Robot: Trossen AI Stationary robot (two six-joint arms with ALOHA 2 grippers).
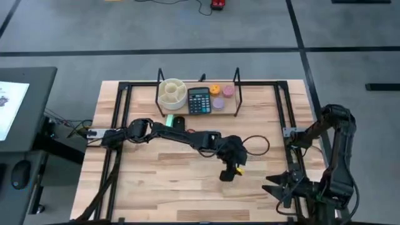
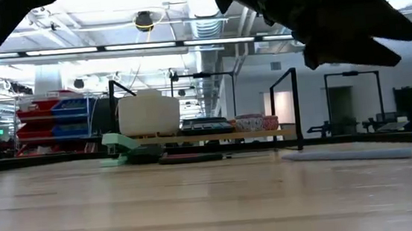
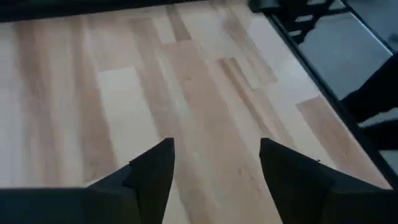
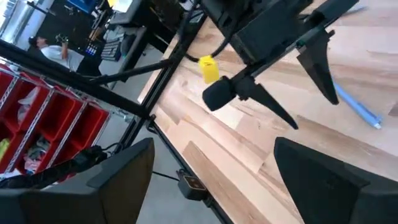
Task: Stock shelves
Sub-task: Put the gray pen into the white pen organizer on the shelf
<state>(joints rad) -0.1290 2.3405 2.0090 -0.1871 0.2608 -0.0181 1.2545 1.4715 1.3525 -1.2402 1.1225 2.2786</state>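
The shelves point(image 1: 197, 111) stand at the table's far middle and bear a cream round organiser point(image 1: 171, 92), a black calculator point(image 1: 199, 100) and three small round tubs point(image 1: 221, 95). A green stapler point(image 1: 169, 120) and a black thing point(image 1: 179, 122) lie on the table in front of the plank. My left gripper point(image 1: 226, 175) hovers open over the table's middle, bare wood between its fingers point(image 3: 155, 177). A pale blue pen point(image 4: 357, 109) lies flat on the table beside it, untouched. My right gripper point(image 1: 279, 187) waits open near the table's near right corner.
Black frame rails point(image 1: 284, 119) run along the table's left, right and far sides. A black cable point(image 1: 256, 145) loops from my left arm over the table. Bare wood point(image 1: 162, 181) lies between the shelves and the near edge.
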